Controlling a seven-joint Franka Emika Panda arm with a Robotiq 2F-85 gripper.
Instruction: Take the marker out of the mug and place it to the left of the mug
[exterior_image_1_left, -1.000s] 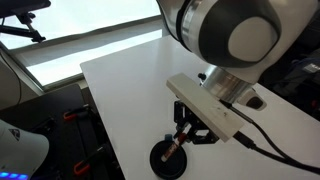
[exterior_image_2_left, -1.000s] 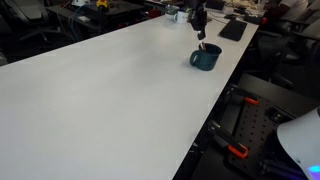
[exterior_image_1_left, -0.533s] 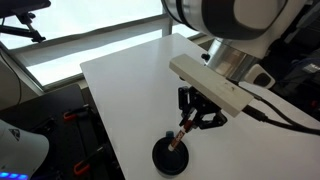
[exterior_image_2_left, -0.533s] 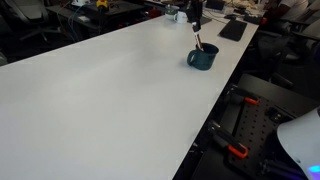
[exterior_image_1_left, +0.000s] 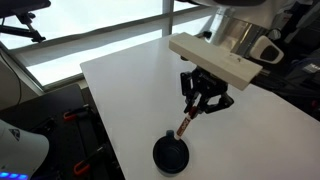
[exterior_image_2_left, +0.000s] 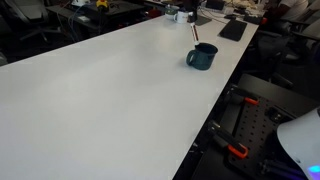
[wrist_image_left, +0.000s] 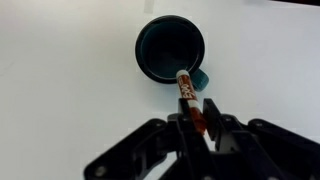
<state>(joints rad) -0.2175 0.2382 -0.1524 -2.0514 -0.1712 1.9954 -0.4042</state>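
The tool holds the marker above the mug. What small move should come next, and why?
Probably lift the tool straight up a bit more. It is shut on the marker, but the lower tip looks barely above the mug rim, and overlaps it in the wrist view; going sideways now might knock the mug.

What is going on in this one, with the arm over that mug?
The gripper is shut on the upper end of the marker and holds it tilted over the dark mug, which stands on the white table. The marker's lower tip hangs right at the mug's opening; whether it is fully clear of the rim is hard to tell. The marker is not yet set down beside the mug.
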